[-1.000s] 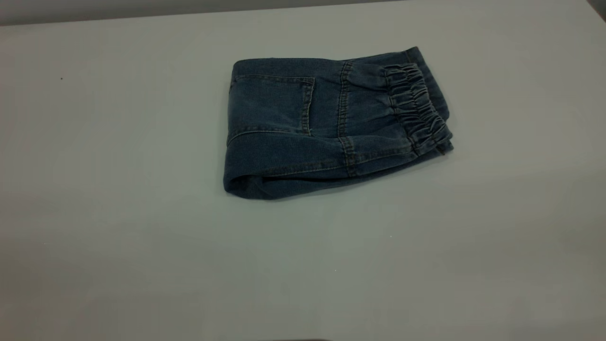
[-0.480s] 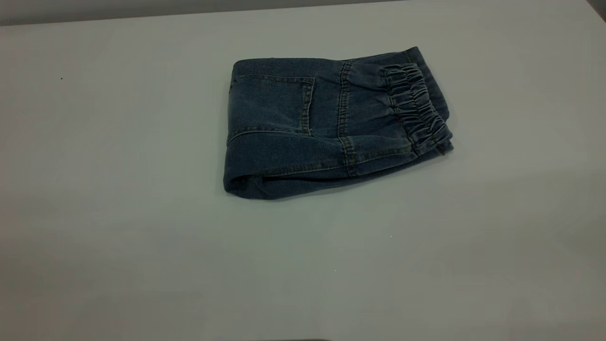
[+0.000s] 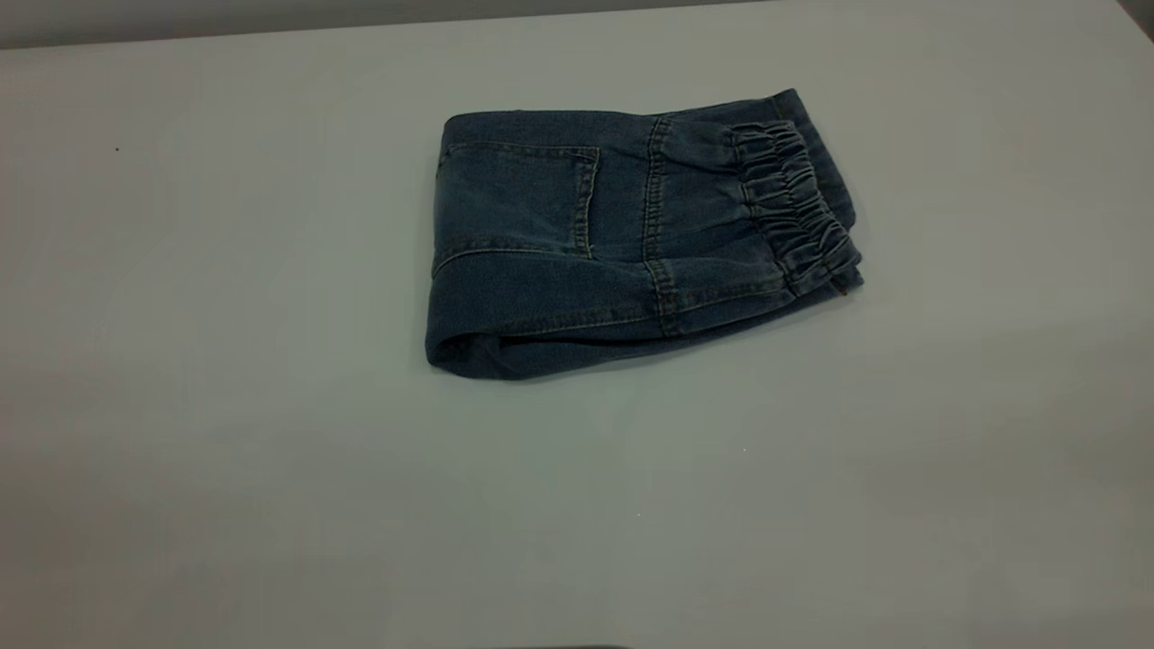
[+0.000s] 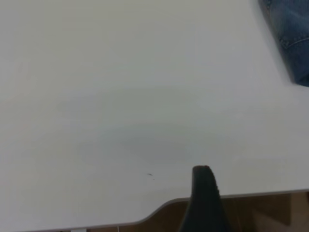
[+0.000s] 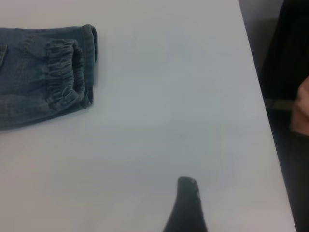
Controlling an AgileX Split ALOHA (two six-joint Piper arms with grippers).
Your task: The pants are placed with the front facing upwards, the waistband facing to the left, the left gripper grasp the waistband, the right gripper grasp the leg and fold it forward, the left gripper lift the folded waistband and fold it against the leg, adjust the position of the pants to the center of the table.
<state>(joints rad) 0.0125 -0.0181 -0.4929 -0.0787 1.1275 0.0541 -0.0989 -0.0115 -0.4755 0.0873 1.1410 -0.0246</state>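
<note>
A pale grey worktop [image 3: 270, 406] fills nearly the whole exterior view, smooth and matte, with a small dark speck [image 3: 116, 149] toward nine o'clock near its far edge. A darker strip of background [image 3: 180, 16] runs along the twelve o'clock side beyond the worktop's far edge. In the left wrist view a brown surface [image 4: 270, 212] shows past the worktop's rounded corner. In the right wrist view a person's hand [image 5: 301, 108] appears beside the worktop's edge, against something dark.

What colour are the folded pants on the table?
Dark blue denim pants with lighter stitching; the exterior view shows them best.
</note>
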